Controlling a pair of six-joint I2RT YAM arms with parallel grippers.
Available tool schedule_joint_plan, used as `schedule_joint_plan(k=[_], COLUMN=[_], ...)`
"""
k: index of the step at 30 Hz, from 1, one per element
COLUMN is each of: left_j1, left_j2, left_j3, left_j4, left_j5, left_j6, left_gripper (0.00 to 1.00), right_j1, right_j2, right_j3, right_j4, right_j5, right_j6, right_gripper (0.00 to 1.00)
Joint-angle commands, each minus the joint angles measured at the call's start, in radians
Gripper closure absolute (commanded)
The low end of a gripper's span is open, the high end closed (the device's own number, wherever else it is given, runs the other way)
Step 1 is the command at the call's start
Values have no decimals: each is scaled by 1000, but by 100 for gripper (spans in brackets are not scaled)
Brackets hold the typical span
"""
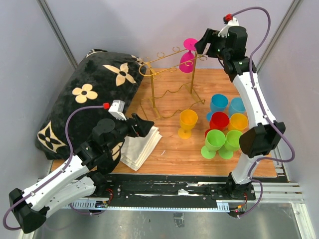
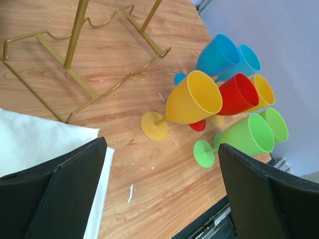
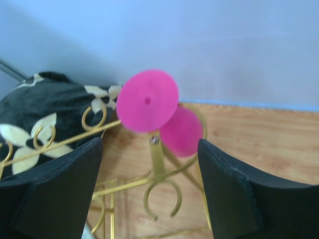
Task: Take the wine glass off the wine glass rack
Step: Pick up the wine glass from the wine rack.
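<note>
A pink wine glass (image 1: 188, 56) hangs upside down from the right end of the gold wine glass rack (image 1: 167, 67) at the back of the table. In the right wrist view its round foot (image 3: 147, 101) faces the camera, with the bowl (image 3: 183, 133) behind and below it and the rack's loop hook (image 3: 160, 191) beneath. My right gripper (image 1: 201, 47) is just right of the glass, open, its fingers either side of the glass and clear of it (image 3: 149, 149). Well above the table's front left, my left gripper (image 1: 144, 127) is open and empty (image 2: 162, 149).
Several coloured cups stand right of the rack: orange (image 1: 188, 122), blue (image 1: 218, 103), red (image 1: 219, 121), green (image 1: 214, 142). A stack of white napkins (image 1: 139, 147) lies under the left gripper. A black flowered cushion (image 1: 89, 94) fills the left side.
</note>
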Motion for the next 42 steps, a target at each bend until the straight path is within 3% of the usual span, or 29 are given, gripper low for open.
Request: schedule_joint_plan(k=[1, 5, 14, 21, 25, 42], left_j1=[7, 7, 7, 7, 7, 8], left_j2=[-15, -16, -26, -47, -45, -31], left_j3=[26, 26, 46, 40, 40, 47], left_j4=[-7, -7, -38, -43, -42, -42], left_j5=[4, 2, 2, 2, 3, 14], left_j6=[7, 7, 19, 12, 12, 12], left_gripper=[0, 0, 0, 0, 0, 0], right_j1=[-27, -30, -35, -45, -48, -59], right_j2=[88, 148, 291, 354, 365, 401], right_j3=[170, 231, 390, 466, 472, 501], right_j4=[-51, -21, -13, -56, -73, -86], right_j5=[-17, -39, -89, -162, -208, -156], right_j6=[-20, -47, -73, -100, -118, -164], right_gripper=[28, 36, 40, 51, 52, 46])
